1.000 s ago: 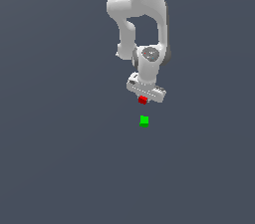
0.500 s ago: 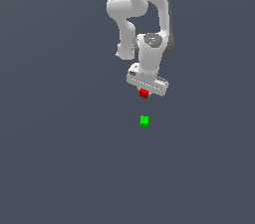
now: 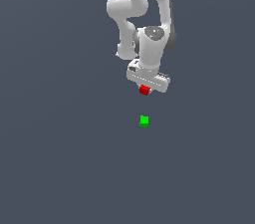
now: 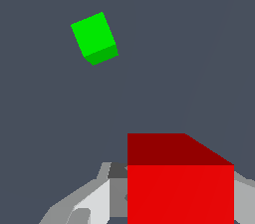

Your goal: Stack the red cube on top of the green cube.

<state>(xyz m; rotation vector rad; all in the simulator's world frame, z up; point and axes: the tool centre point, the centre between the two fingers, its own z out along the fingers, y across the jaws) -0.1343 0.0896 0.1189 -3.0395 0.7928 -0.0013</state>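
The red cube (image 3: 144,90) hangs in my white gripper (image 3: 145,90), which is shut on it and holds it above the grey floor. In the wrist view the red cube (image 4: 180,180) fills the near part of the picture between the grey fingers (image 4: 84,203). The green cube (image 3: 144,120) rests on the floor, apart from the red cube and below it in the exterior view. It also shows in the wrist view (image 4: 94,37), set off from the red cube.
The plain dark grey floor (image 3: 60,158) spreads all around. The white arm (image 3: 144,14) rises behind the gripper in the exterior view.
The gripper has risen with the red cube in it, so the gap to the green cube has grown. The green cube has not moved.
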